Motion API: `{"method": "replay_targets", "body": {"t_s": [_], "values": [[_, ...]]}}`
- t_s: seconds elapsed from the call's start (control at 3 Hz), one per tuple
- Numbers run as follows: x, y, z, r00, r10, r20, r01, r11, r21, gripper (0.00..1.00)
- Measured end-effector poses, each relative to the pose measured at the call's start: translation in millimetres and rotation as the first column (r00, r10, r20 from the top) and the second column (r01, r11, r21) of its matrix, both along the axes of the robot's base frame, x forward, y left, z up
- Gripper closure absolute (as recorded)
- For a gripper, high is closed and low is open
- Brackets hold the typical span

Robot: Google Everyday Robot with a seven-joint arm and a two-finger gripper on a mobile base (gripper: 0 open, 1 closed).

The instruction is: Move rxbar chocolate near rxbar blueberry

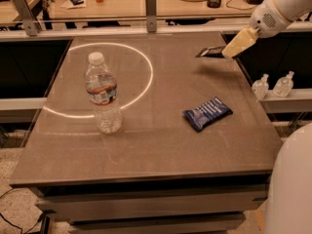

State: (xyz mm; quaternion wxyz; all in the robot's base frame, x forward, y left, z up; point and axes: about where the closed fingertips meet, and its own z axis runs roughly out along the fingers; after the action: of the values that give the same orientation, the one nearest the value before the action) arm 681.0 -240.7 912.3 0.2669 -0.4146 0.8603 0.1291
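Observation:
My gripper is at the far right of the table, raised a little above the surface. It is shut on the rxbar chocolate, a small flat black wrapper that sticks out to the left of the cream fingers and casts a shadow on the table below. The rxbar blueberry, a dark-blue wrapper with pale lettering, lies flat on the table, right of centre and nearer the front than my gripper.
A clear water bottle with a white cap stands upright on the left half of the brown table, on a ring of light. Two small bottles sit on a ledge beyond the table's right edge. The robot's white body fills the lower right.

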Motion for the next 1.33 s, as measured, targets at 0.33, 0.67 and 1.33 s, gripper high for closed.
{"method": "replay_targets", "body": {"t_s": [0.33, 0.67, 1.33], "values": [[-31.6, -15.9, 3.1, 0.9982, 0.050, -0.033, -0.050, 0.999, 0.000, 1.00], [-56.1, -24.8, 13.4, 0.9960, 0.089, 0.006, -0.089, 0.996, -0.031, 1.00], [-90.2, 9.0, -30.4, 0.9759, 0.196, -0.096, -0.210, 0.964, -0.161, 1.00]]}}
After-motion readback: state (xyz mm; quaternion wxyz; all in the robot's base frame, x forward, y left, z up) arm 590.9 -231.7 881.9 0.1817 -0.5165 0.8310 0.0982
